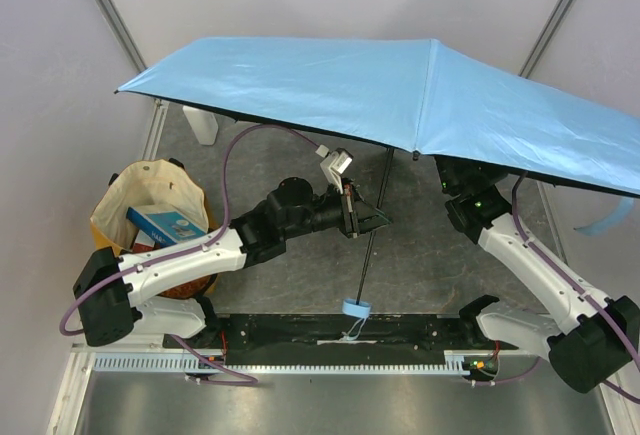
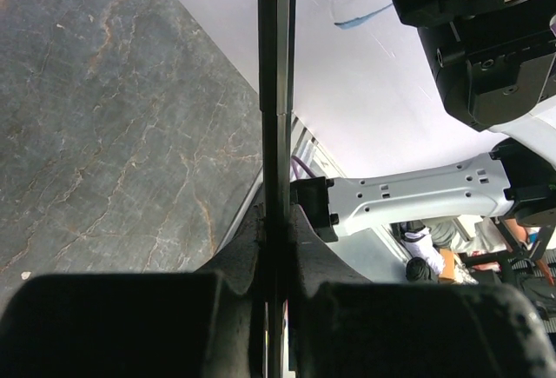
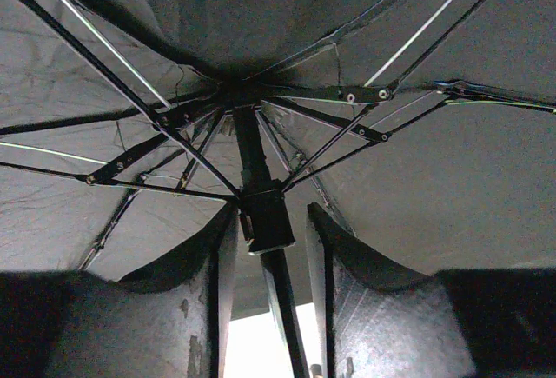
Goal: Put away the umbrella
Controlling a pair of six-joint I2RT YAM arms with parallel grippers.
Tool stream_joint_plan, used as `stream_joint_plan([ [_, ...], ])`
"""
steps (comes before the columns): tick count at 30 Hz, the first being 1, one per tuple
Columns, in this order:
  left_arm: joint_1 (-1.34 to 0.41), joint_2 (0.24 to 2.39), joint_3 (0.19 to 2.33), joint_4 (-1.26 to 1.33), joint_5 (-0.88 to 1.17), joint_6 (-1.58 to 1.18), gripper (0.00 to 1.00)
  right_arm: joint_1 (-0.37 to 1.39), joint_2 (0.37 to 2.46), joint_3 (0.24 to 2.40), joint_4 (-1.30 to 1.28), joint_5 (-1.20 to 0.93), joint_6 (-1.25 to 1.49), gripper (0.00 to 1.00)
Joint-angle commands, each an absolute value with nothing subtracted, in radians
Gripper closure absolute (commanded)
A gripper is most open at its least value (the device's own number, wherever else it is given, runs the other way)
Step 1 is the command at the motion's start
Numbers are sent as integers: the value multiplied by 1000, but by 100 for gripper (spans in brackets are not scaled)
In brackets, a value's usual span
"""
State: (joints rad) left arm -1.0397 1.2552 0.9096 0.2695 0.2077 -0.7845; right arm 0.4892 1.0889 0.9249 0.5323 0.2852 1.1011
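Above the grey marbled tabletop (image 1: 420,255) the open sky-blue umbrella (image 1: 330,85) spreads its canopy, its black shaft (image 1: 372,230) clamped tight in the left end effector (image 1: 352,210), while the right end effector (image 3: 271,222) sits beneath the canopy, jaws parted either side of the runner (image 3: 263,208).

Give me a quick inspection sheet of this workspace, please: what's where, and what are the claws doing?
Surface: dark grey marbled table.
Job's things: umbrella fully open, canopy over the table, black shaft slanting down to its blue handle.
Clutter: yellow-and-cream tote bag at left holding a blue box; white bottle behind it.
Grippers: left claw shut on the shaft; right claw open, straddling the runner under the ribs.
Cables: purple cable looping along the left arm.
Surroundings: pale booth walls.
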Motion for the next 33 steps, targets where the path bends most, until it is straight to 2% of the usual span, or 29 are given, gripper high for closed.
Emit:
stream_joint_plan([
  [1, -1058, 1258, 951, 287, 192, -753, 98, 469, 1104, 969, 568, 310, 1124, 60],
  [5, -1066, 1258, 963, 258, 158, -729, 98, 471, 1106, 973, 561, 296, 1126, 78],
  [9, -1068, 1261, 977, 230, 129, -706, 98, 469, 1094, 974, 523, 299, 1112, 90],
  [11, -1071, 1262, 986, 216, 109, -693, 98, 469, 1089, 977, 488, 304, 1098, 100],
  [22, -1072, 1292, 1077, 103, -74, -568, 98, 472, 1082, 1112, 100, 192, 1075, 100],
  [33, -1060, 1338, 1164, 95, -121, -523, 98, 509, 942, 985, 38, 68, 1063, 100],
])
